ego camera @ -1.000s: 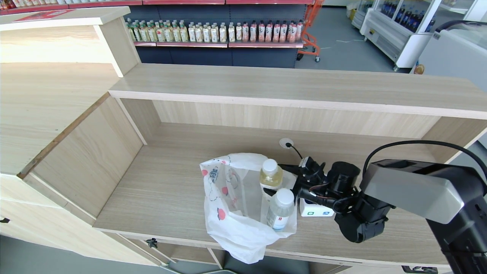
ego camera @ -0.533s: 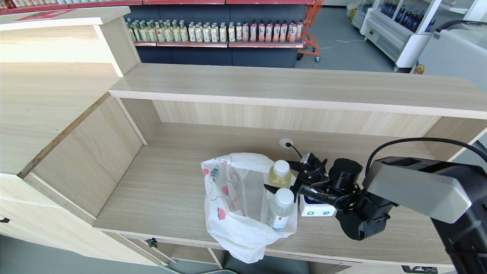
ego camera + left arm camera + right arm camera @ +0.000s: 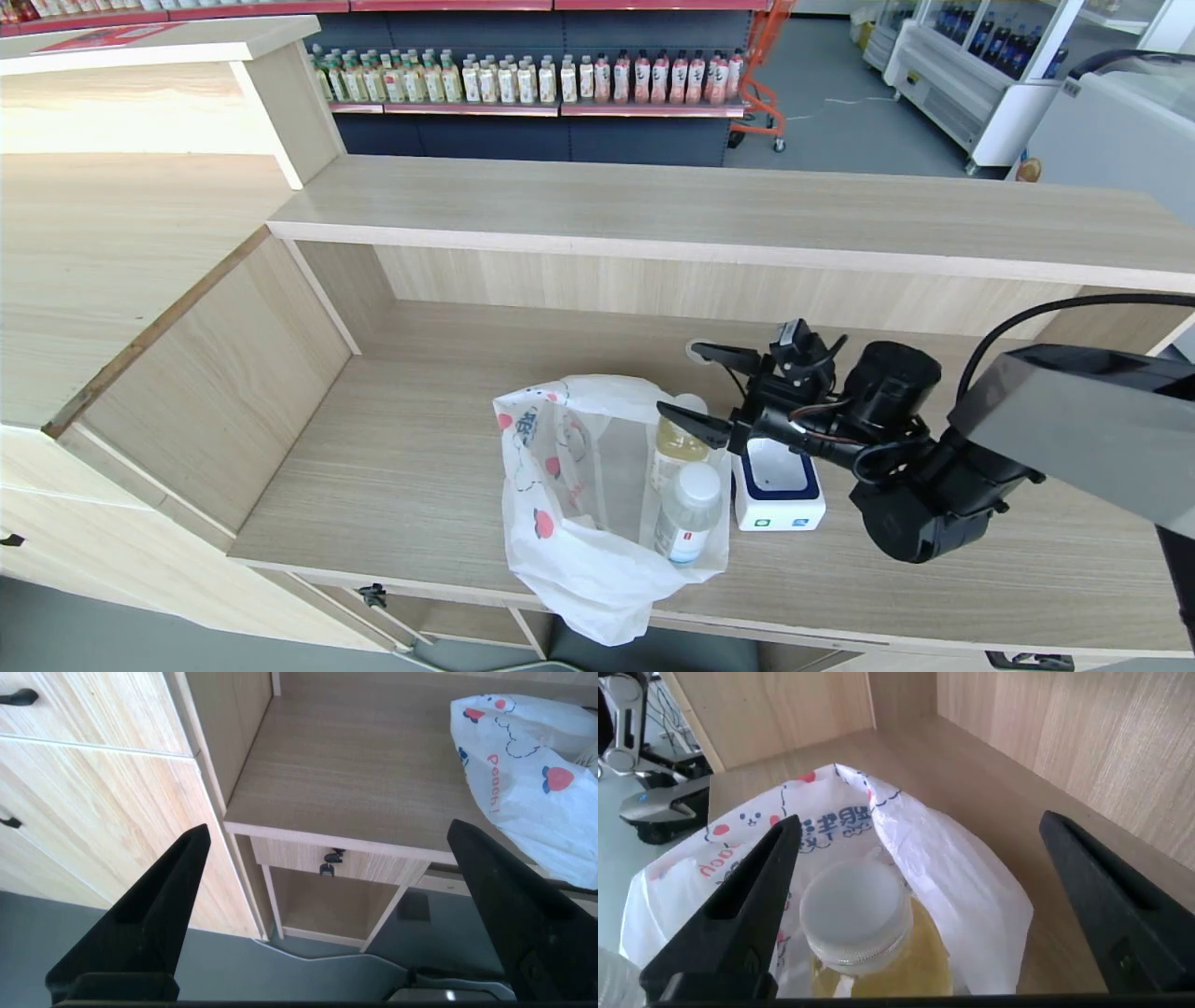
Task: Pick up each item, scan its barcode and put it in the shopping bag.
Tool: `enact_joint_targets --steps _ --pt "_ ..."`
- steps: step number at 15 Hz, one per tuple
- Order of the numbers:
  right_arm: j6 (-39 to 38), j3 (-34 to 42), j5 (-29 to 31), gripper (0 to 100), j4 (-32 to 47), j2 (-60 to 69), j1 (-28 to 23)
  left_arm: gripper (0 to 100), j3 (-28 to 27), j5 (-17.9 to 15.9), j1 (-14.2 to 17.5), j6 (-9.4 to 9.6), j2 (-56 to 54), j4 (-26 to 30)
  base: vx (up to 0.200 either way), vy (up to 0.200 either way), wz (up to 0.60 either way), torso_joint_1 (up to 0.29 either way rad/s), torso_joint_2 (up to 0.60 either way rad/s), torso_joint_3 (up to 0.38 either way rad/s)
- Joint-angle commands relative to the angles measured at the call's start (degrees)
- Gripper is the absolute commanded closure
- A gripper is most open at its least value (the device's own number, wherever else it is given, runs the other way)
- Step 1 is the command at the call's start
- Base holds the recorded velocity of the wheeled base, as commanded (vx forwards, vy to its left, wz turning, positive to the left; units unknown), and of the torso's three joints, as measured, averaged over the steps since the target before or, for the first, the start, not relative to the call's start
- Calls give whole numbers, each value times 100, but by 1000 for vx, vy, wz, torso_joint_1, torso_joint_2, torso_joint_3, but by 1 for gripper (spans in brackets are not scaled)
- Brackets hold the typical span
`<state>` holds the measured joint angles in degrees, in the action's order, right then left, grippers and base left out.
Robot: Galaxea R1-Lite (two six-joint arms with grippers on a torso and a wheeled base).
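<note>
Head view: my right gripper [image 3: 680, 379], jaws spread and empty, hangs over the shopping bag [image 3: 569, 509] at the counter's [image 3: 392, 467] front edge; yellow bottle [image 3: 676, 446] and clear bottle [image 3: 688, 515] stand inside. Bagging looks finished, I judge.

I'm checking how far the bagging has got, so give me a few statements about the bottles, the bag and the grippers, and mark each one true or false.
1. The yellow-drink bottle and the clear bottle both stand inside the shopping bag. True.
2. The right gripper has its jaws shut on the yellow-drink bottle. False: the jaws are open and empty, above that bottle.
3. The scanner sits on the robot's left of the shopping bag. False: it stands on the counter just right of the bag.
4. The left gripper has its jaws open. True.
</note>
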<state>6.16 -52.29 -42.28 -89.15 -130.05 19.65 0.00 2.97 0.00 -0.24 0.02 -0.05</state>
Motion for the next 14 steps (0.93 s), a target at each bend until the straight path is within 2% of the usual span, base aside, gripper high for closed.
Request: enact_joint_targets --steps 1,2,4,5,7,9,10,13,14 --pt "8 456 27 0 170 841 -49 0 0 1 0 -2 -2 -4 0 0 0 0 0 0" --pt "17 579 44 0 214 990 -75 0 0 1 0 -2 -2 -4 0 0 0 0 0 0" --pt "17 1335 44 0 390 1764 -163 0 0 1 0 -2 -2 -4 0 0 0 0 0 0" --pt "52 1845 62 0 609 2300 -322 0 0 1 0 -2 -2 -4 0 0 0 0 0 0" --pt "61 2240 255 0 987 2924 -550 0 0 1 0 -2 -2 -4 0 0 0 0 0 0" --pt "52 2548 1740 0 1936 3750 -682 0 0 1 0 -2 -2 -4 0 0 0 0 0 0" --pt "52 2627 2250 0 2332 4058 -805 0 0 1 0 -2 -2 5 0 0 0 0 0 0" --pt "52 2891 3314 0 3633 5007 -1042 0 0 1 0 -2 -2 -4 0 0 0 0 0 0" --pt "26 2996 3604 0 3844 5183 -1209 0 0 1 0 -2 -2 -4 0 0 0 0 0 0"
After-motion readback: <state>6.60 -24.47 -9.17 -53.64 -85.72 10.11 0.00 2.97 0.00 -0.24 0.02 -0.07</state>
